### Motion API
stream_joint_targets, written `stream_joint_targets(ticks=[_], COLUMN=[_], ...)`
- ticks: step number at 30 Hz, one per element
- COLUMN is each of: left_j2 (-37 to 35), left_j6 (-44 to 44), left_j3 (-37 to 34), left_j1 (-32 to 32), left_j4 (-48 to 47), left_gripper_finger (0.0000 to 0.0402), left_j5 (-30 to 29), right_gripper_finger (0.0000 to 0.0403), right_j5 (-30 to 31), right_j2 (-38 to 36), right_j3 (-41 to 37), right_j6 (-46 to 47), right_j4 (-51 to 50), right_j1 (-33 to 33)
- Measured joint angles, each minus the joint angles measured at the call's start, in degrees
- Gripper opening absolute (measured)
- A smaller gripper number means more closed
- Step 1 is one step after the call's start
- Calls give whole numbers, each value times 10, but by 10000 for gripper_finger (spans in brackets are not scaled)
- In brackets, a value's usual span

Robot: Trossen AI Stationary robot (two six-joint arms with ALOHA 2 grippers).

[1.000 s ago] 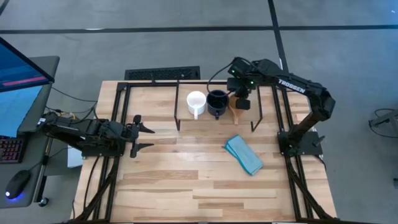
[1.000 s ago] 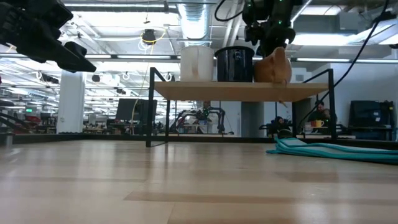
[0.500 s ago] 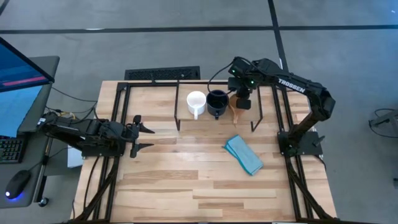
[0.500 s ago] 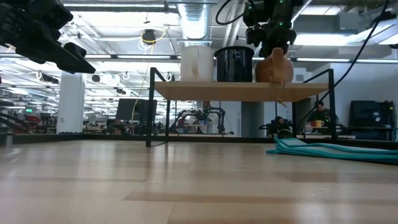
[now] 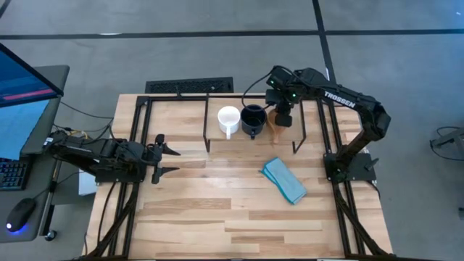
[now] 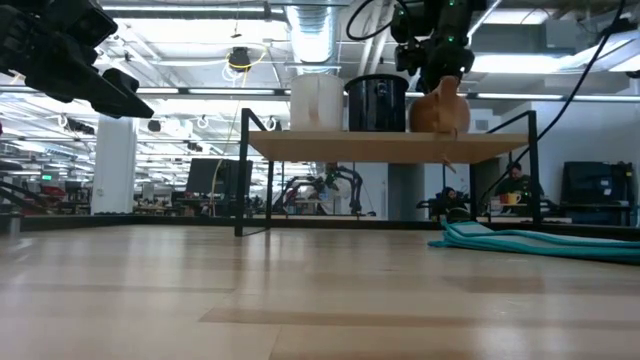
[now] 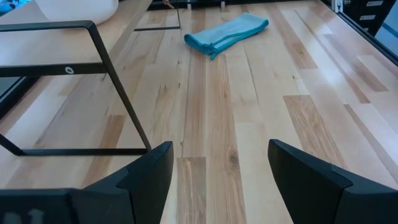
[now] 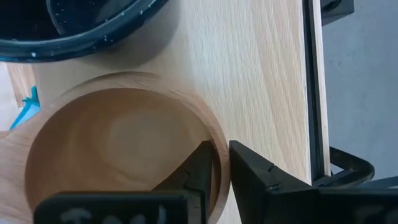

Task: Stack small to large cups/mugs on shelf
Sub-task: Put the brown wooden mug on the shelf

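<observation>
Right hand [image 8: 219,163]: fingers pinching tan mug [image 8: 118,149] rim, apparently seated on shelf [image 6: 390,146], beside navy mug [image 6: 377,102], white mug [image 6: 317,101] beyond. Left hand [image 7: 217,180]: spread, idle, well off shelf. Risk: lifting away before release could tip mug.

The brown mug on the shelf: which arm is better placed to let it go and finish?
The right gripper pinches the brown mug rim; the left gripper waits far away.

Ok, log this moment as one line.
right gripper: shut on tan mug rim | tan mug: on shelf beside dark mug | left gripper: open, idle
</observation>
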Motion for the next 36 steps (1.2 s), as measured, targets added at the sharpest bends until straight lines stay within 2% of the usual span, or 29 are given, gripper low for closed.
stream_joint_targets(ticks=[17, 27, 36], left_j2=[0, 0, 0], left_j6=[0, 0, 0], left_j3=[0, 0, 0], left_j1=[0, 0, 0], left_j4=[0, 0, 0], left_gripper_finger=[254, 254, 254], left_j5=[0, 0, 0], right_gripper_finger=[74, 74, 75], right_j5=[0, 35, 36], right_j2=[0, 0, 0], right_j3=[0, 0, 0], right_j6=[0, 6, -15], right_j4=[5, 5, 16], right_j1=[0, 1, 9])
